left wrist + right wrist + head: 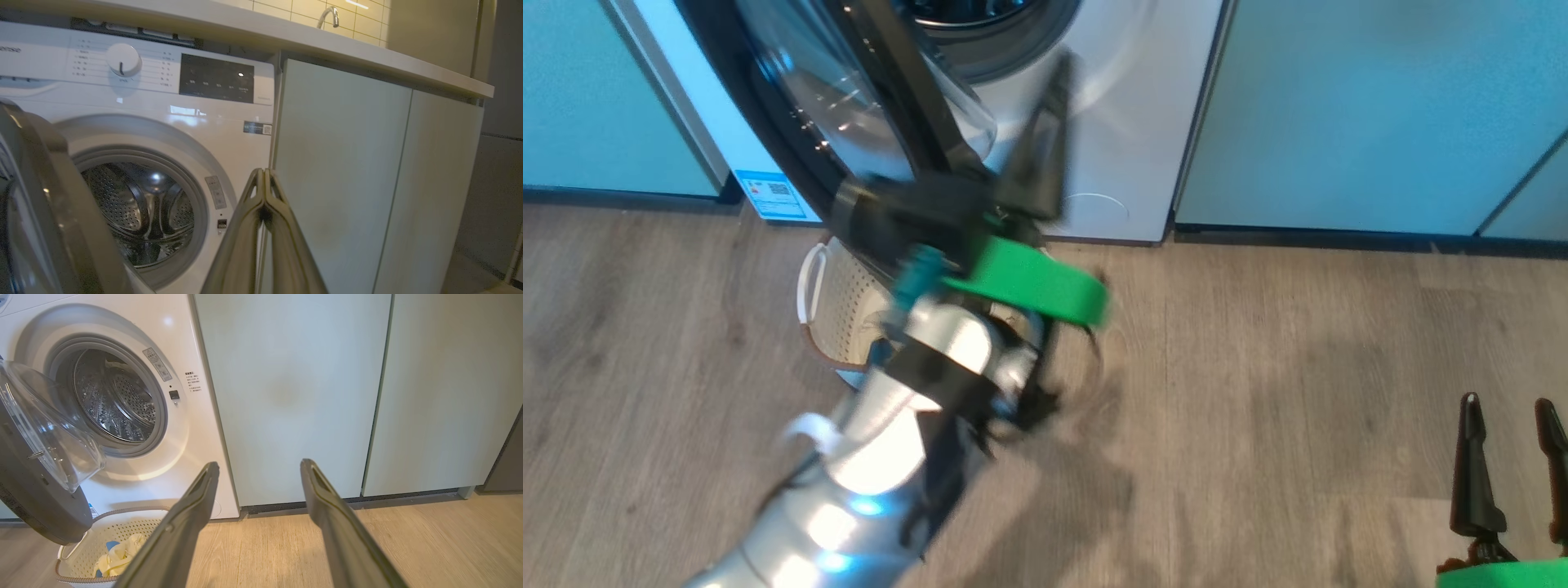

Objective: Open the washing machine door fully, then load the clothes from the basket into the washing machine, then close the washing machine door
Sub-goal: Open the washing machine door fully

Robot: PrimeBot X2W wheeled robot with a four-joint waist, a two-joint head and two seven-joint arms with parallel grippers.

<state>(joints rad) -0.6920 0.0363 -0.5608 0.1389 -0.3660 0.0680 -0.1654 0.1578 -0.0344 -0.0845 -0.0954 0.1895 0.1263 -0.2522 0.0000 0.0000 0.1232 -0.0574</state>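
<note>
Wooden floor [1258, 392] is seen in front of pale teal cabinet panels [294, 396], and the washing machine [196, 428] is set between them. Far to the left of the right gripper's fingers, the washing machine door [49, 437] is seen swung out. Its dark rim hangs over the left part of the basket [122, 531]. The basket is placed on the floor just below and left of those fingers, and the clothes [118, 555] are piled inside it.

The left gripper [264, 175] is shut tight, and nothing is held between its fingers. The drum mouth [143, 212] is seen to the left of its tips. In the head view this arm is blurred, and its fingers are close to the door's glass. The right gripper [259, 465] is held wide open and empty, well apart from everything.

It is judged that the door may not be open all the way. If the clothes are reached for now, the door could be bumped by an arm, or the basket could be blocked by the rim. The glass could be knocked by the shut fingers. A garment could be dropped on the floor if only a small corner is pinched.
</note>
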